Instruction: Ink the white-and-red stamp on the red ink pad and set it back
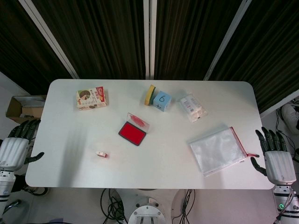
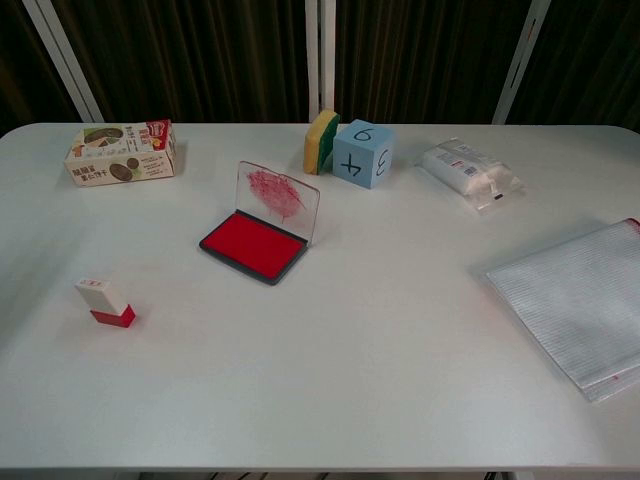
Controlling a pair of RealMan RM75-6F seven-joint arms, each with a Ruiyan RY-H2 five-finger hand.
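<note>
The small white-and-red stamp (image 1: 101, 154) (image 2: 104, 302) lies on the white table (image 1: 163, 121) toward the front left. The red ink pad (image 1: 132, 132) (image 2: 253, 244) sits near the middle with its clear lid (image 2: 277, 198) standing open. My left hand (image 1: 17, 146) hangs off the table's left edge, fingers apart and empty. My right hand (image 1: 274, 154) hangs off the right edge, also spread and empty. Neither hand shows in the chest view.
A snack box (image 1: 91, 98) (image 2: 122, 153) lies at the back left. A yellow sponge (image 1: 149, 94) and a blue numbered cube (image 1: 161, 101) (image 2: 362, 153) stand behind the pad. A wrapped packet (image 1: 193, 107) and a clear zip pouch (image 1: 218, 150) lie on the right.
</note>
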